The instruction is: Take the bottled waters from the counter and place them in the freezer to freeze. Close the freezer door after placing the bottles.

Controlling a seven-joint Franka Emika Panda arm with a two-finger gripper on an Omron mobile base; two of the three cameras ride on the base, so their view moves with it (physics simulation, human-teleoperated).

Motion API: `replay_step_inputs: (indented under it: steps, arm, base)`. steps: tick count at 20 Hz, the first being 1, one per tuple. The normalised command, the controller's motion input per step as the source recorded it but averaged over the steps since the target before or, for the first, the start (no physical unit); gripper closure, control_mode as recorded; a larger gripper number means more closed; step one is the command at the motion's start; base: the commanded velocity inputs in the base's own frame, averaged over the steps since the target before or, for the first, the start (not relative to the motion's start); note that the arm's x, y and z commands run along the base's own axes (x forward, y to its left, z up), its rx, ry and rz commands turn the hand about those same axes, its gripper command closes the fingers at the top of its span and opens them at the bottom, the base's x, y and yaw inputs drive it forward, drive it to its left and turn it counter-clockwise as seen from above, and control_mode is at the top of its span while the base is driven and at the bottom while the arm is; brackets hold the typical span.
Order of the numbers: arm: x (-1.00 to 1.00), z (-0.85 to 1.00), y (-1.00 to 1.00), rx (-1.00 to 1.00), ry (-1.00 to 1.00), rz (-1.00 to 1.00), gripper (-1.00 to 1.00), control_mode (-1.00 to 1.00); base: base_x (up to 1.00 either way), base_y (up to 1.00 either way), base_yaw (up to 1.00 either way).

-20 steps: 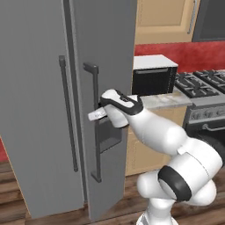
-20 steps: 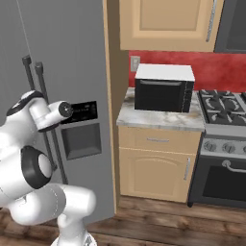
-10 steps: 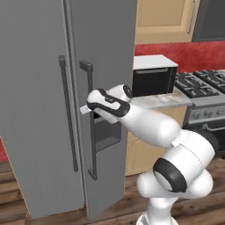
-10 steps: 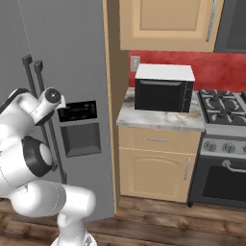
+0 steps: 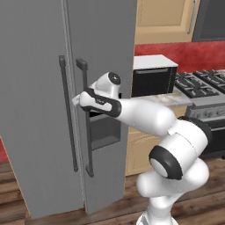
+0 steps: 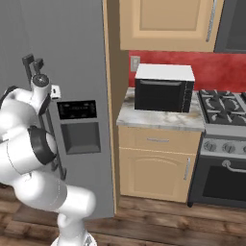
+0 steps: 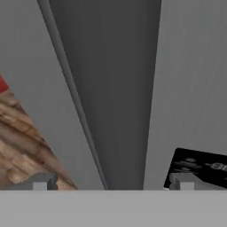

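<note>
Red backsplash and tan cabinets run behind the counter [image 6: 158, 117], a marble-patterned slab carrying the black oven [image 6: 164, 88] with its white top, next to the gas stove [image 6: 225, 103]. No bottle can be made out on the counter from either base camera, though the oven may hide part of it.

At left stands the freezer [image 5: 39, 52], tall and grey, the dispenser door slightly ajar. One door [image 5: 30, 132] is a plain panel with a dark vertical bar handle [image 5: 67, 110]; the freezer door carries the dark dispenser recess [image 6: 79, 129] and its own bar handle [image 5: 85, 118].

From the left base camera the gripper [image 5: 78, 99] sits at the two handles, about at the seam between the doors, with nothing in it. The right base camera shows the arm's white bulk covering the handles, but gives the dispenser panel plainly. The hand camera looks close along a dark bar running between the widely spread fingertips [image 7: 41, 182], with a corner of the dispenser panel and wooden floor [image 7: 22, 150] at the edges; the jaws appear fully apart and not gripping.
</note>
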Motion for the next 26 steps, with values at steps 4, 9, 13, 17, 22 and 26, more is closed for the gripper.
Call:
replay_step_inputs:
  steps: [4,9,13,17,22,26]
  arm:
    - [0.33,0.00,0.08,-0.03,0.00,-0.12,-1.00,-1.00]
    - [0.30,0.00,0.05,-0.02,0.00,-0.12,-1.00,-1.00]
    - [0.28,0.00,0.01,0.00,0.00,-0.11,-1.00,-1.00]
    - [0.30,0.00,0.00,0.00,0.00,-0.10,-1.00,-1.00]
    - [0.34,0.00,0.00,-0.01,0.00,-0.09,-1.00,-1.00]
    - [0.36,0.00,0.00,-0.02,0.00,-0.09,-1.00,-1.00]
  base:
    - [0.00,0.00,0.00]
    - [0.00,0.00,0.00]
    - [0.00,0.00,0.00]
    - [0.00,0.00,0.00]
    - [0.00,0.00,0.00]
    - [0.00,0.00,0.00]
